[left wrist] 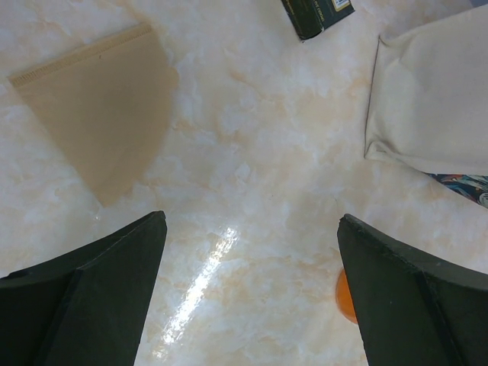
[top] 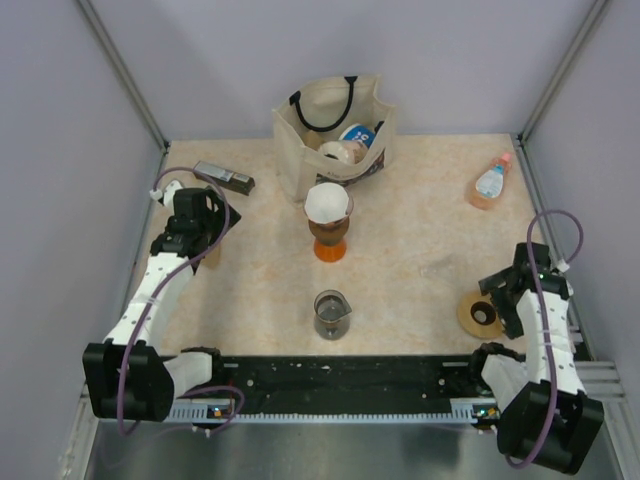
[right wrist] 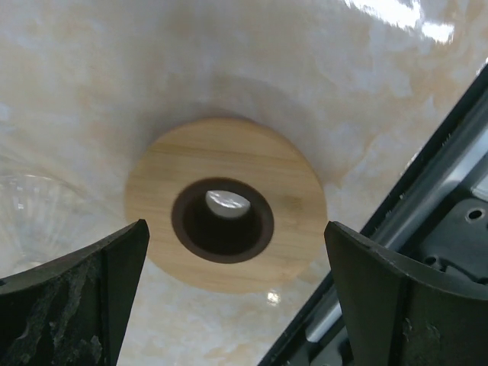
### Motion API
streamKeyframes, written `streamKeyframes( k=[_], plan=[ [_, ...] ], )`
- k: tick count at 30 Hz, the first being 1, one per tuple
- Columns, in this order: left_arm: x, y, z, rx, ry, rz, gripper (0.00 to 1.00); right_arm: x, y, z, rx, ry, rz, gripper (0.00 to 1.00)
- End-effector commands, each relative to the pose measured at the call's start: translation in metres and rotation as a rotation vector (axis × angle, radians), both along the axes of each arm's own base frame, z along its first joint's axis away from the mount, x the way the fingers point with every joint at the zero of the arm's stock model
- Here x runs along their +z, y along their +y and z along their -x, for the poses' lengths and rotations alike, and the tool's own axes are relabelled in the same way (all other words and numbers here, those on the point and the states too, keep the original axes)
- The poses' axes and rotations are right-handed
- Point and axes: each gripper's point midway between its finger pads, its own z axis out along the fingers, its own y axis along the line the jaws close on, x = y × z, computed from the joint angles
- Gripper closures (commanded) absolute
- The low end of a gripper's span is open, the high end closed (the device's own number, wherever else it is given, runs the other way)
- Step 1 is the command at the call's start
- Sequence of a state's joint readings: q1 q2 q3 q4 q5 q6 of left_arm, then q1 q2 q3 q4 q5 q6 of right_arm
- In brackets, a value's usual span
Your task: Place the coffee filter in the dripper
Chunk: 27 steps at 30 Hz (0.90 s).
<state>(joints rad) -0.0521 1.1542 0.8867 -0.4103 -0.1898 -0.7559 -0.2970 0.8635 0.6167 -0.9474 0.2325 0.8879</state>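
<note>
The left gripper (left wrist: 252, 229) hangs released, its two black wedge-shaped fingers spread wide above the table (top: 420, 230) and holding nothing. The right gripper (right wrist: 236, 229) is spread and empty too, poised over a wooden ring (right wrist: 229, 152).

In the top view we find the coffee filter (top: 328, 203) at the left of the frame. It is a tan paper fan, lying flat to the left of the dripper (top: 329, 230), a translucent pinkish-brown funnel on an orange base (top: 329, 251). It lies beneath the left gripper, partly hidden by it, and up and to the left of the right one in the lower right.

The table is glossy marbled beige. The ring is pale grained wood, flat and round, with a dark brown collar (right wrist: 187, 229) lining its centre hole. Below the dripper stands a clear glass beaker (top: 331, 313). Above it sits a cream canvas tote bag (top: 300, 130) with black handles.

The filter shows in the top view and the left wrist view. Only the left wrist view shows us the whole filter lying flat in the upper left, with a crimped seam along its top edge. It also shows a dark box corner (left wrist: 316, 15) at the top and a sliver of the orange base beside the right-hand finger. Only the right wrist view shows the ring's grain and a clear ribbed glass edge (right wrist: 30, 206) at the left.
</note>
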Motion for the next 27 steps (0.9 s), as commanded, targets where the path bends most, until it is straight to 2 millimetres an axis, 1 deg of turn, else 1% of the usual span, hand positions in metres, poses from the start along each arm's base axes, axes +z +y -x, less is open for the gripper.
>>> streamKeyframes(
  k=[1, 3, 4, 5, 9, 11, 13, 17, 21, 24, 25, 26, 27],
  plan=[
    [0.013, 0.001, -0.007, -0.014, -0.051, -0.010, 0.01, -0.013, 0.018, 0.015, -0.041, 0.084, -0.110, 0.01],
    [0.014, 0.001, -0.006, -0.012, -0.055, -0.010, 0.01, -0.018, 0.020, 0.021, -0.065, 0.102, -0.122, 0.01],
    [0.014, 0.001, -0.005, -0.011, -0.059, -0.010, 0.01, -0.027, 0.026, 0.028, -0.101, 0.116, -0.152, 0.02],
    [0.016, 0.001, -0.005, -0.012, -0.067, -0.007, 0.01, -0.030, 0.029, 0.030, -0.113, 0.113, -0.163, 0.03],
    [0.016, -0.001, -0.007, -0.018, -0.084, 0.004, 0.01, -0.040, 0.027, 0.039, -0.176, 0.131, -0.152, 0.08],
    [0.015, -0.002, -0.007, -0.022, -0.080, 0.008, 0.01, -0.039, 0.021, 0.037, -0.190, 0.113, -0.124, 0.11],
    [0.016, -0.002, -0.007, -0.022, -0.080, 0.009, 0.01, -0.042, 0.022, 0.031, -0.187, 0.082, -0.128, 0.18],
    [0.018, -0.003, -0.006, -0.023, -0.081, 0.011, 0.01, -0.052, 0.020, 0.032, -0.196, 0.092, -0.123, 0.24],
    [0.019, -0.003, -0.005, -0.024, -0.091, 0.015, 0.01, -0.056, 0.018, 0.029, -0.204, 0.077, -0.111, 0.32],
    [0.022, -0.003, -0.004, -0.027, -0.097, 0.014, 0.01, -0.057, 0.018, 0.028, -0.200, 0.061, -0.115, 0.33],
    [0.021, -0.003, -0.004, -0.026, -0.098, 0.015, 0.01, -0.057, 0.018, 0.025, -0.196, 0.048, -0.113, 0.35],
    [0.022, -0.004, -0.004, -0.026, -0.103, 0.017, 0.01, -0.055, 0.017, 0.022, -0.191, 0.032, -0.108, 0.41],
    [0.021, -0.004, -0.004, -0.029, -0.100, 0.018, 0.01, -0.055, 0.016, 0.018, -0.179, 0.017, -0.105, 0.50]
  ],
)
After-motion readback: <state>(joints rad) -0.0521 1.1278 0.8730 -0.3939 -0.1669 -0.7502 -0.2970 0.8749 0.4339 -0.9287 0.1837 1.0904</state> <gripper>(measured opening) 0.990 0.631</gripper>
